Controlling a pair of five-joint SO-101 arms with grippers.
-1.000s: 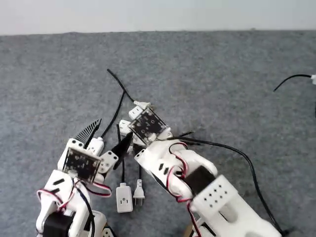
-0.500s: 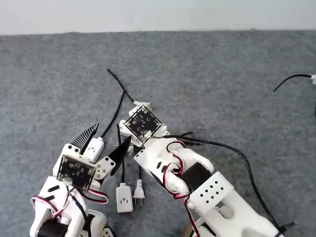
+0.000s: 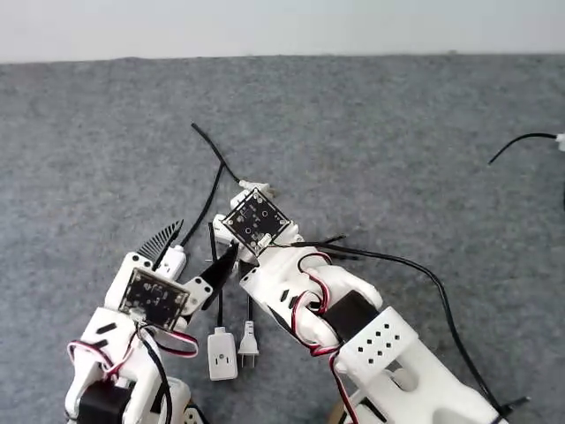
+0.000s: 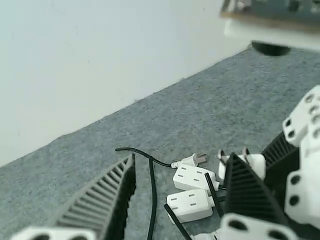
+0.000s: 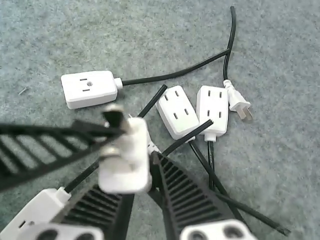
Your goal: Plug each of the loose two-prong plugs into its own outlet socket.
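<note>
1. Cables and white fittings crowd one patch of the grey felt-like surface (image 3: 397, 115), right in front of the two arms. From there the surface runs on to the far side and to the right, up to its far edge against the pale wall (image 3: 282, 26).
2. The left hand (image 3: 207, 231) is spread wide and grips nothing. A white oblong fitting (image 3: 172, 262) on a black cord lies on the surface between its ribbed black fingers (image 3: 161, 237).
3. The right hand (image 5: 135, 147) is closed on a white two-prong plug (image 5: 125, 160), whose prongs point sideways towards the left hand.
4. Just beyond that plug lie two white multi-slot outlet blocks (image 5: 176, 111), side by side and almost touching, slots facing up. Thin black cords cross near their closer ends.
5. A white single-socket outlet block (image 5: 90, 89) lies apart from the pair, its black cord trailing off past them.
6. A loose white plug with bare prongs (image 5: 237, 107) lies just beside the outer block of the pair.
7. Close to the arm bases, a white upright-lying outlet block (image 3: 222, 353) and a small white plug (image 3: 248, 344) lie side by side, their cords running back towards the cluster.
8. At the right edge of the high view a thin black cable (image 3: 521, 140) curves in, well apart from everything else.
</note>
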